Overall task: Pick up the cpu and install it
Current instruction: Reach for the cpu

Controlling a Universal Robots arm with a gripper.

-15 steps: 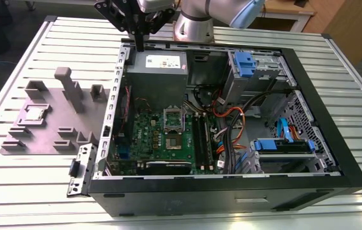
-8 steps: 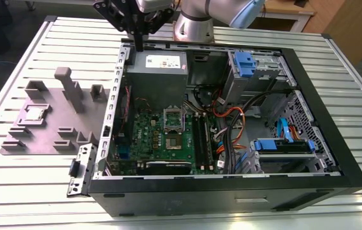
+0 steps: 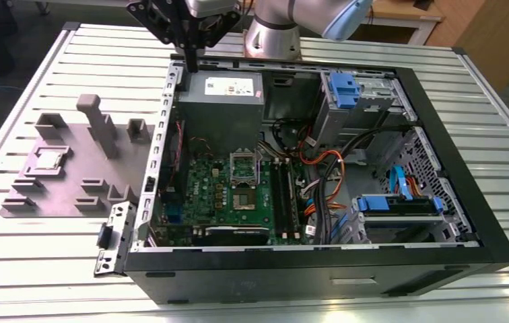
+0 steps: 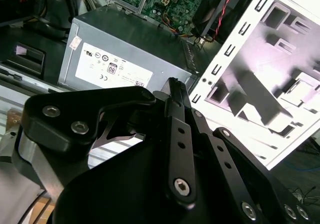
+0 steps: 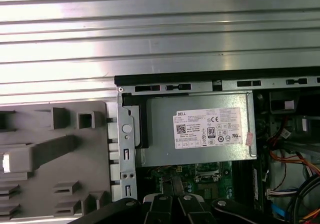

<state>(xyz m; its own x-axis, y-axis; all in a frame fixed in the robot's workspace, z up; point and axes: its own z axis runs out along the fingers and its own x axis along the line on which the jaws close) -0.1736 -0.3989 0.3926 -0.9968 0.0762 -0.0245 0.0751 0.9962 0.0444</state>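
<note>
The cpu (image 3: pixel 50 159) is a small pale silver square lying flat in a recess of the grey plastic fixture (image 3: pixel 66 195), at the exterior view's left, outside the computer case. In the first wrist view a bright corner of the cpu (image 5: pixel 5 162) shows at the picture's edge. My gripper (image 3: pixel 190 65) hangs over the case's back left corner, above the wall beside the power supply (image 3: pixel 219 101), well away from the cpu. Its black fingers (image 4: pixel 174 91) are pressed together with nothing between them. The green motherboard (image 3: pixel 227 195) lies in the case with a silver bracket frame (image 3: pixel 244 165) flipped open behind the socket.
The open black computer case (image 3: pixel 434 134) takes up the middle of the slatted metal table (image 3: pixel 21 269). Orange and blue cables (image 3: pixel 322 195) and blue drive bays (image 3: pixel 398 205) crowd its right side. Tall grey upright blocks (image 3: pixel 102 124) stand on the fixture near the cpu.
</note>
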